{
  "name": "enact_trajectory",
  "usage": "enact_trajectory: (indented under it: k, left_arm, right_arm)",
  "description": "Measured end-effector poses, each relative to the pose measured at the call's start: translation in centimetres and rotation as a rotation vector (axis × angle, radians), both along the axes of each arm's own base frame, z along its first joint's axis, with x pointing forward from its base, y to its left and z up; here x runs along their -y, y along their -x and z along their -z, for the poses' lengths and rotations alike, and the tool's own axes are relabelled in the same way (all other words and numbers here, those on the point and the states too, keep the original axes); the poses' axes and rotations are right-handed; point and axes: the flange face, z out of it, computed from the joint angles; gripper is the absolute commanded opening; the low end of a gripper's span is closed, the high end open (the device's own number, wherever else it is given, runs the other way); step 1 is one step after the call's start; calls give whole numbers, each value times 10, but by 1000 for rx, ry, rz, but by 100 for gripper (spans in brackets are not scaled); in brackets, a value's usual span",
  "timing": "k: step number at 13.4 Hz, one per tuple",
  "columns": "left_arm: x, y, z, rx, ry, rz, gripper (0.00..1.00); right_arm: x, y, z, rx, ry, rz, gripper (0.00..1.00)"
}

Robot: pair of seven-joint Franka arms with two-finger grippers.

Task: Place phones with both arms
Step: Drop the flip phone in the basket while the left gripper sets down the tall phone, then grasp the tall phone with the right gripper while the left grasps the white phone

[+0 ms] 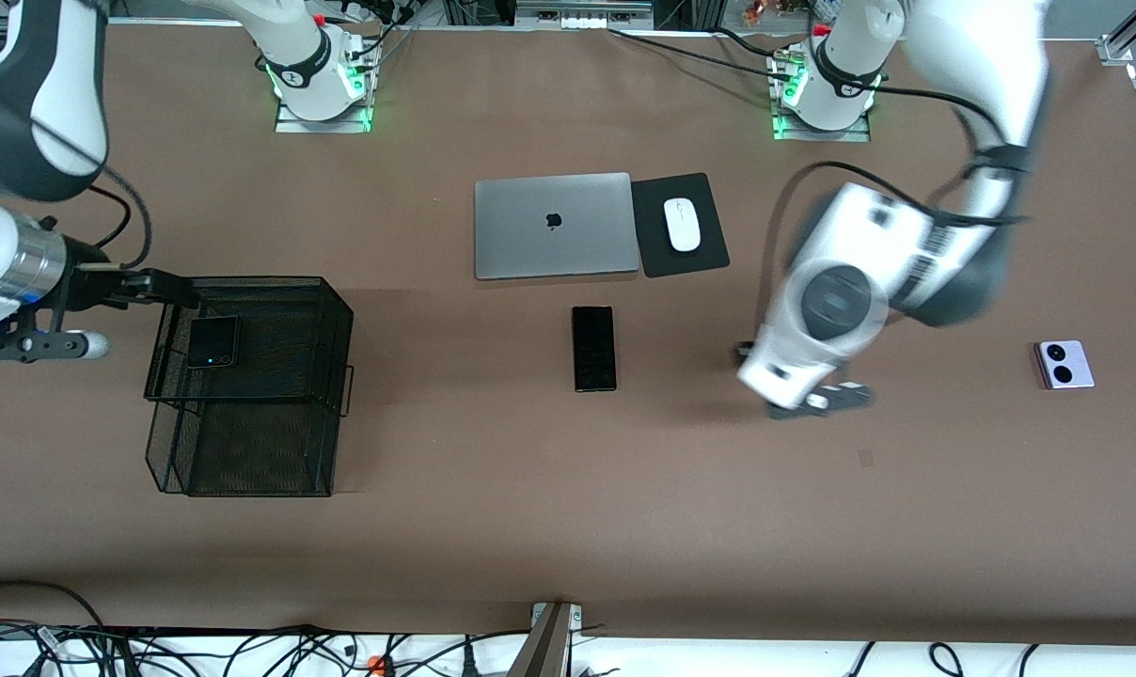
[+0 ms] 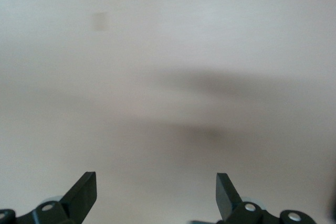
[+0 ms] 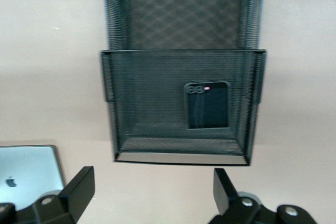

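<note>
My left hand (image 1: 817, 400) hung wide open and empty over bare brown worktop (image 1: 530, 527), between the long slim black slab phone (image 1: 593, 348) and the small lavender-white square phone with two black lenses (image 1: 1064, 365). My right hand (image 1: 32, 343) was also spread fully, holding nothing, just beside the black wire-mesh basket (image 1: 248, 470) at its nine o'clock. The small squarish black flip phone with a tiny light (image 1: 213, 341) already lay in the basket's upper tier.

The left arm looked blurred, so I judged it was travelling fast; the risk was overshooting and nudging the lavender-white phone at its three o'clock instead of straddling it, or pressing fingertips (image 2: 84, 192) into the worktop on a thin, flat target. If both arms reached for the basket together, they could clash above it, and the mesh rim could snag a finger.

The only marking I could read was the apple logo on the large grey closed laptop (image 1: 554, 226), at twelve o'clock from the slab phone; the white oval mouse (image 1: 683, 224) on its black mat (image 1: 704, 259) showed nothing legible.
</note>
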Motion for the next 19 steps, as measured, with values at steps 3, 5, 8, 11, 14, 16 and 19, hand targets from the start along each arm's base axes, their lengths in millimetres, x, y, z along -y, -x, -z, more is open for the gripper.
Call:
enact_trajectory:
  k: [3,5,8,11,14,16,19]
  left_arm:
    - [-107,-12,15,-80,11,-13,100]
    - [-178,-16,26,-105,3,-17,100]
    - [-277,-22,50,-56,-5,26,100]
    - [-359,-21,69,54,18,119,100]
    - [-445,-8,72,162,30,247,100]
    - [-484,9,84,162,37,224,100]
    - [-522,28,121,162,65,204,100]
  right_arm:
    - [-75,7,-2,-1,23,43,100]
    - [-140,19,5,-4,51,83,100]
    - [-250,37,32,75,89,94,100]
    - [-360,61,71,171,93,97,100]
    - [-460,92,109,220,54,106,100]
    - [-500,106,139,242,23,93,100]
    - [-534,120,191,269,-17,54,100]
